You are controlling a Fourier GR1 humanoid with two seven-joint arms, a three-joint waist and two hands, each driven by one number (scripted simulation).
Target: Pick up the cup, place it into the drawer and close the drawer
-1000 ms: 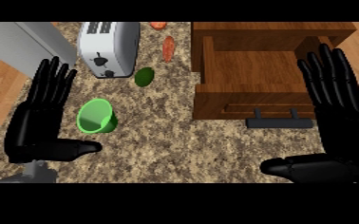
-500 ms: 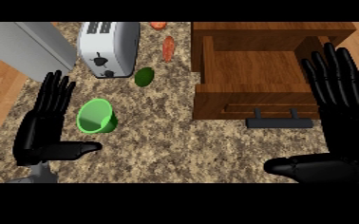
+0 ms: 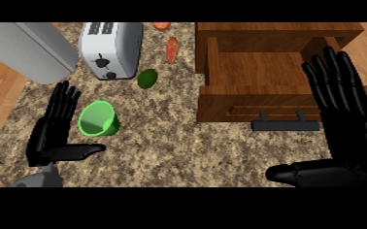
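A green cup [image 3: 98,119] lies tilted on the speckled counter [image 3: 179,145] at the left of the head view, its mouth facing up. My left hand [image 3: 52,128] is just left of the cup, open, fingers straight up and thumb out below the cup, not touching it. The wooden drawer [image 3: 251,77] stands pulled open at the right, empty inside, with a dark handle [image 3: 285,124] on its front. My right hand [image 3: 342,111] is open at the right edge, fingers over the drawer's right side, thumb low.
A silver toaster [image 3: 111,48] stands at the back left beside a grey appliance [image 3: 32,51]. A dark green avocado [image 3: 147,78] lies near the toaster. An orange carrot [image 3: 172,49] and a red item [image 3: 162,25] lie behind it.
My left hand has dropped lower and drawn in toward the cup. The right hand has barely moved. The cup and drawer stay put.
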